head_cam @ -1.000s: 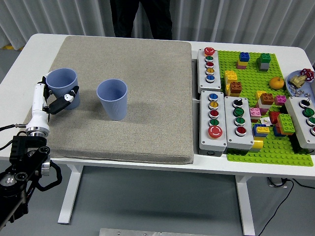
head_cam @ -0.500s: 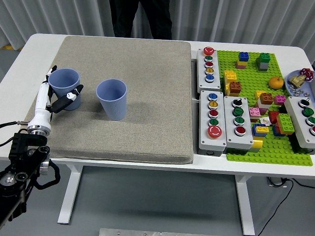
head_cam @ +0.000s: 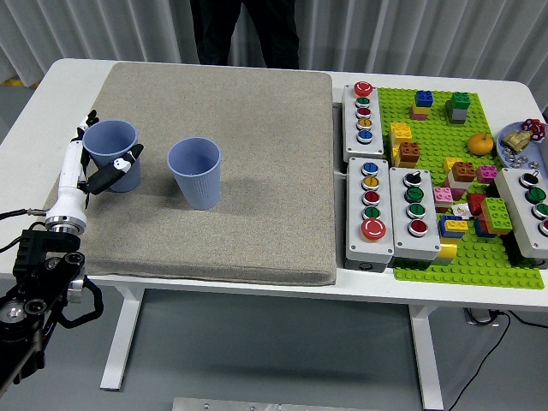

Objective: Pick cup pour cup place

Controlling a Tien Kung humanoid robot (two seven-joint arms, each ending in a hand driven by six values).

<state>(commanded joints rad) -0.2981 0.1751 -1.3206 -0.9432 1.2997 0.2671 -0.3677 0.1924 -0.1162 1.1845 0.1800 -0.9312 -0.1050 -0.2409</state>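
Two blue ribbed paper cups stand upright on the grey mat (head_cam: 248,128). The left cup (head_cam: 120,135) is near the mat's left edge, and the second cup (head_cam: 194,171) stands a short way to its right. My left hand (head_cam: 107,147) reaches in from the lower left, with its white forearm beside the left cup. Its thumb lies across the cup's front and its fingers (head_cam: 86,120) curl round the far left side. The cup still rests on the mat. My right arm is out of view.
Grey button boxes (head_cam: 370,201) lie right of the mat. Beyond them is a green baseplate (head_cam: 445,257) with several toy bricks and a small orange (head_cam: 482,144). A person in dark clothes (head_cam: 244,30) stands at the far side.
My left hand has shifted slightly left and stayed around the left cup. Neither cup has clearly moved.
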